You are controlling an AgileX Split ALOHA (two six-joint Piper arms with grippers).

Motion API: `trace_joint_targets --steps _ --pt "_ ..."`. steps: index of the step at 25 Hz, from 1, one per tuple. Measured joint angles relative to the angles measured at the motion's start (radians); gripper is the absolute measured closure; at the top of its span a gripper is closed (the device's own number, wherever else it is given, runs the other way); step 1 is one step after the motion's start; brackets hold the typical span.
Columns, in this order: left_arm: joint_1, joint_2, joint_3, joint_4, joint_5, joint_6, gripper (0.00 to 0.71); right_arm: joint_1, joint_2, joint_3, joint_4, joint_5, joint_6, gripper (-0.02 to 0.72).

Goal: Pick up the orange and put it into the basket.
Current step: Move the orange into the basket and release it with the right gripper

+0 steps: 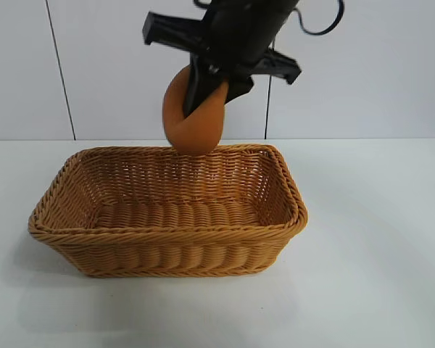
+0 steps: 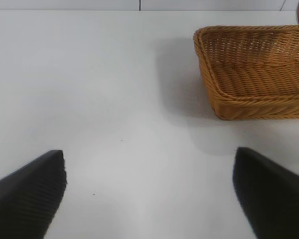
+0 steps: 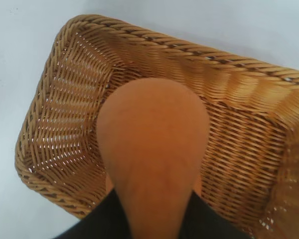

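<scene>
Up above the far rim of the basket (image 1: 167,217), the right gripper (image 1: 206,90) has its black fingers (image 1: 196,94) clamped on the orange (image 1: 194,119), squeezing the fruit so that it bulges out below them. From the exterior view the orange hangs in the air, clear of the wicker, its lowest part just over the braided back edge and not yet resting inside. From the right wrist view the fruit (image 3: 152,144) fills the middle of the picture, narrowing toward the dark fingers at the edge of the frame, with the basket's woven floor and sloping sides (image 3: 55,124) spread beneath it. The right arm's black body comes down from the top of the exterior view, tilted toward the basket. The basket sits on a white table (image 1: 377,254), with a white panelled wall behind. Well off to one side, the left gripper (image 2: 149,191) hovers over bare tabletop with its two dark fingers (image 2: 27,196) spread wide apart and nothing between them; in its wrist view one end of the basket (image 2: 249,69) shows at a distance.
</scene>
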Motion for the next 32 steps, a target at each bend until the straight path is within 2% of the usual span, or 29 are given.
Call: trace_joint_targets --steps 6,10,12,15,17,19,22,25,32 --pt "0.0 0.0 0.0 0.0 0.0 0.0 0.065 0.002 0.167 0.0 0.004 -0.091 0.017 0.632" --pt "0.0 0.0 0.0 0.0 0.0 0.0 0.065 0.002 0.226 0.0 0.018 -0.099 0.02 0.629" --pt "0.0 0.0 0.0 0.0 0.0 0.0 0.065 0.002 0.227 0.0 0.022 -0.102 0.02 0.565" --pt "0.0 0.0 0.0 0.0 0.0 0.0 0.065 0.002 0.225 0.0 0.021 -0.092 0.02 0.315" --pt "0.0 0.0 0.0 0.0 0.0 0.0 0.065 0.003 0.214 0.0 0.012 -0.059 0.02 0.141" --pt "0.0 0.0 0.0 0.0 0.0 0.0 0.065 0.003 0.19 0.0 -0.007 -0.023 0.02 0.081" --pt "0.0 0.0 0.0 0.0 0.0 0.0 0.065 0.001 0.137 0.0 -0.032 0.036 0.039 0.057" --pt "0.0 0.0 0.0 0.0 0.0 0.0 0.065 -0.009 0.094 -0.024 -0.064 0.131 0.065 0.052" --pt "0.0 0.0 0.0 0.0 0.0 0.0 0.065 -0.021 0.076 -0.262 -0.19 0.451 0.072 0.052"
